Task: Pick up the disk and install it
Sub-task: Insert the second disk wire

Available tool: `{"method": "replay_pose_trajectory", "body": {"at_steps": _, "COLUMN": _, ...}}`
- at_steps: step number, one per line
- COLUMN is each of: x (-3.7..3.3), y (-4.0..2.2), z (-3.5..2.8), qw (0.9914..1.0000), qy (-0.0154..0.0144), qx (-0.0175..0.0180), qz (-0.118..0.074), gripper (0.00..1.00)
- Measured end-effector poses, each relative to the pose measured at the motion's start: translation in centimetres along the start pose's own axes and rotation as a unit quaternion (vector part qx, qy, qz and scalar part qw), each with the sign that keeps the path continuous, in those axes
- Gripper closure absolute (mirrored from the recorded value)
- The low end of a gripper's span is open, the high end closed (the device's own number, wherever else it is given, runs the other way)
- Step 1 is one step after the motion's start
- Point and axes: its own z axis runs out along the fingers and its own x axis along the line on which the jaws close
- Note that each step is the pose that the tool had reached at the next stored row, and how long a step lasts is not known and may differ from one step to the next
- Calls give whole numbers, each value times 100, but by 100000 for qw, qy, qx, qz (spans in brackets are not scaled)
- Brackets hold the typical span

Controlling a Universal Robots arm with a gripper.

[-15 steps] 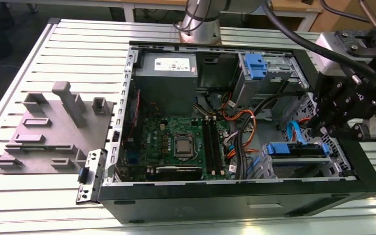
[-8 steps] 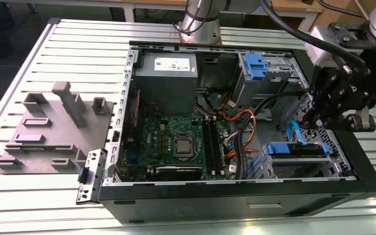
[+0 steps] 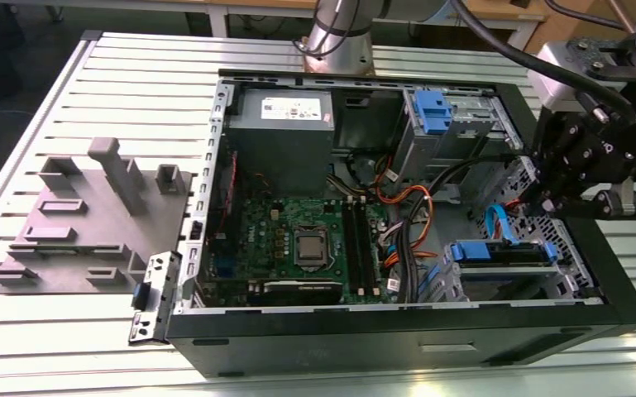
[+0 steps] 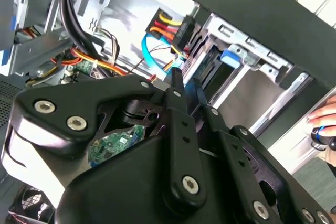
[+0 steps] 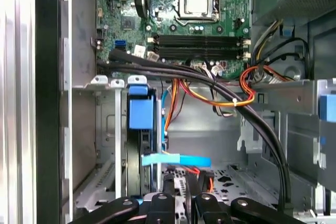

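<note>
The disk (image 3: 502, 253) already sits in its bay (image 3: 516, 273), lower right; the end effector (image 3: 582, 198) hovers beside it, fingers slightly parted, empty. Install looks nearly done.

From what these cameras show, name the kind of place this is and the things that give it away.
Probably a robotics lab or test bench for computer assembly. An opened desktop computer case lies on a slatted metal table, beside it a grey fixture block. The robot arm's gripper hangs over the drive bay.
</note>
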Motion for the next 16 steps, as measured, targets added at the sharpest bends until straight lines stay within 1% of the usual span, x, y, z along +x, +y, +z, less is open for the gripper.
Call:
{"method": "replay_pose_trajectory", "body": {"at_steps": 4, "x": -6, "y": -72, "z": 5, "qw": 100000, "qy": -124, "qx": -35, "qz": -91, "gripper": 76}}
{"method": "replay_pose_trajectory", "body": {"at_steps": 6, "x": -9, "y": -94, "z": 6, "qw": 100000, "qy": -131, "qx": -55, "qz": -147, "gripper": 76}}
{"method": "replay_pose_trajectory", "body": {"at_steps": 9, "x": -17, "y": -102, "z": 8, "qw": 100000, "qy": -128, "qx": -63, "qz": -158, "gripper": 76}}
{"method": "replay_pose_trajectory", "body": {"at_steps": 13, "x": -71, "y": -112, "z": 16, "qw": 100000, "qy": -141, "qx": -65, "qz": -210, "gripper": 76}}
{"method": "replay_pose_trajectory", "body": {"at_steps": 16, "x": -88, "y": -123, "z": 20, "qw": 99999, "qy": -176, "qx": -70, "qz": -256, "gripper": 76}}
